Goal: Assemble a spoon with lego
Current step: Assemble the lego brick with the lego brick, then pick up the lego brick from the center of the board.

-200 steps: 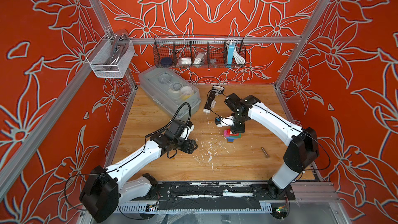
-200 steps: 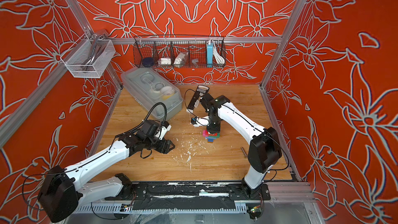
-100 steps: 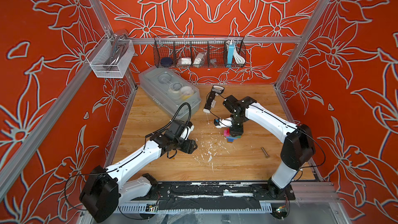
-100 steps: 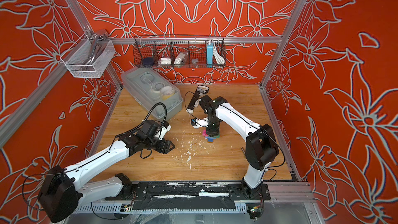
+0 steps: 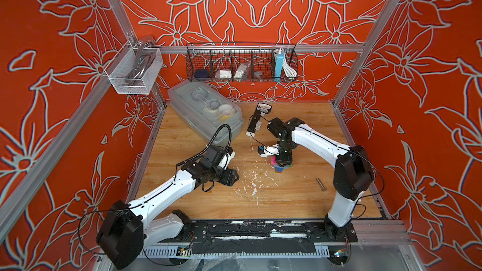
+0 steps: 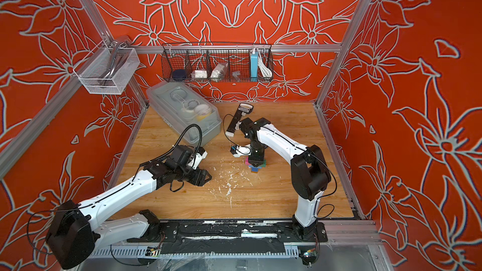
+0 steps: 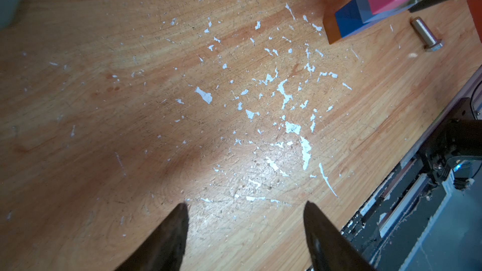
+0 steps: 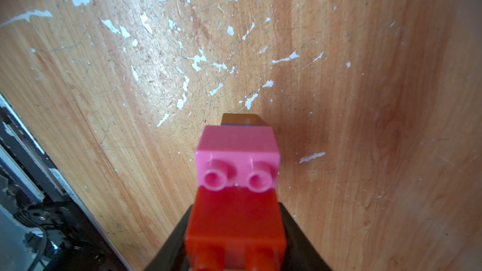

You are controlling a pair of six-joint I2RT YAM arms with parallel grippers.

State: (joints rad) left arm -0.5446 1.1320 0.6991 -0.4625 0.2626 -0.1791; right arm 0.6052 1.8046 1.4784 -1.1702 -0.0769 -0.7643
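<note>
Right gripper [image 8: 234,212] is hanging straight down over the spoon [image 8: 237,156] on the right half of the tabletop [image 5: 300,199], its fingers [image 8: 297,238] pinching the red brick [image 8: 234,233] of the wide head, both dark faces looking pressed against the brick's sides; from the wrist camera the long axis is running directly away from those fingers: red, then pink, a sliver of blue, brown at the far tip; in both top views that stem is pointing toward the robot's base rail, so the coming move, as I am judging it, is turning on this line, with any lift or press acting at the head end and the stem trailing free; I cannot tell whether the brown tip is touching the wood or riding just above it, and the rest of the head is hiding under the gripper; left gripper [image 7: 245,220] is hovering low over bare, white-flecked wood, fingers [image 7: 167,241] spread with nothing between them, aiming across the flecks toward the spoon but well apart from it, so the right arm is plainly the nearer; a bolt [image 5: 320,184] is lying near the stem, not touching, the only thing close enough to get nudged; the black-and-white bar tool [image 5: 257,121] and the clear lidded box [image 5: 206,110] are sitting farther back, not blocking anything
</note>
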